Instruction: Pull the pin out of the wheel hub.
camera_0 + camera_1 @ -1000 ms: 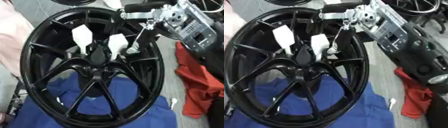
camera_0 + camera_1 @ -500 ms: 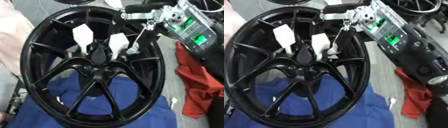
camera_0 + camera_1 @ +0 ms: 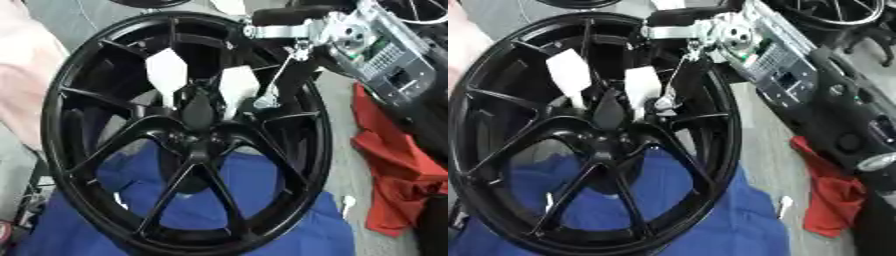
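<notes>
A large black spoked wheel hub stands tilted toward me and fills most of both views. Two white flat-headed pins stick out just above its centre, one on the left and one on the right. My right hand comes in from the upper right, over the rim's top edge. From it a thin silver rod runs down to a small metal tip right beside the right pin. Whether that tip touches the pin is unclear. My left hand is in neither view.
A blue cloth lies under the wheel's lower half. A red cloth is bunched at the right, with a small white object beside it. Pink fabric shows at the left edge. Other wheels stand at the top right.
</notes>
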Controlling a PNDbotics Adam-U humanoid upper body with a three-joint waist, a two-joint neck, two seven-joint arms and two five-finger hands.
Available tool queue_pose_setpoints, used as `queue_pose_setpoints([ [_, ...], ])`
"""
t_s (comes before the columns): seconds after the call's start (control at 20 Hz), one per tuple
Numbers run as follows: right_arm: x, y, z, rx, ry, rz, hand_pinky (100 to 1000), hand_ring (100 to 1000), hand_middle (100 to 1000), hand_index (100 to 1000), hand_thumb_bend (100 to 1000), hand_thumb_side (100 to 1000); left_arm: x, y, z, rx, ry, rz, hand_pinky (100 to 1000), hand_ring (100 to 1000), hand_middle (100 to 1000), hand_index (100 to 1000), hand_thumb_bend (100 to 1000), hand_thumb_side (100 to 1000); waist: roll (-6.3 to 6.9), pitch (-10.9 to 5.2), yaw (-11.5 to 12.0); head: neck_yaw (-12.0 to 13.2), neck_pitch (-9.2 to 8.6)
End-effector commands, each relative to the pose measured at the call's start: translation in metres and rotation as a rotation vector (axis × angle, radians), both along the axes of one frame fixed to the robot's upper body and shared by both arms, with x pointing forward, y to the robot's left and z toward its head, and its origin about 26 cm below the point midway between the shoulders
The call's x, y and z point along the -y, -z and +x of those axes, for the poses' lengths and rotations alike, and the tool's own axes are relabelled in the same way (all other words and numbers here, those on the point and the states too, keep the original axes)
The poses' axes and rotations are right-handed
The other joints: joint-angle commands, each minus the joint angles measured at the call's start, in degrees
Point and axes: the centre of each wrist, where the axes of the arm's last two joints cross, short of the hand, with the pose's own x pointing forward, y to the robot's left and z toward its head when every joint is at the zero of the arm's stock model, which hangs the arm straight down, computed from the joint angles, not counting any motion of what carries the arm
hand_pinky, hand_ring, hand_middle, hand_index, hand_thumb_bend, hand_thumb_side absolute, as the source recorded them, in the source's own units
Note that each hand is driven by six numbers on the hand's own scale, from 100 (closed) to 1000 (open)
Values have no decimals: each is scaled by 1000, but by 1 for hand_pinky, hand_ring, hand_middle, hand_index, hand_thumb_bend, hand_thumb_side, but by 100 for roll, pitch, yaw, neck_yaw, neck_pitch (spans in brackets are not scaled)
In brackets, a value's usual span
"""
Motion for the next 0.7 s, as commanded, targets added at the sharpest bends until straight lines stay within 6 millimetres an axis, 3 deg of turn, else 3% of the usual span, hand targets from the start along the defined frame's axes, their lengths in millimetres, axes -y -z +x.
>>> queue_pose_setpoints([
  [0.05, 6, -11, -2, 26, 16, 15, 773, 679, 473, 648, 391, 100, 1, -8, -1, 25, 7, 31, 735, 616, 621, 793, 100, 635, 72, -68, -6, 10, -74],
  [0.7, 5, -11, -3, 16, 41, 58, 748, 615, 398, 564, 279, 100, 1, -10, -1, 28, 10, 25, 739, 617, 621, 793, 100, 632, 82, -66, -20, 14, -94],
])
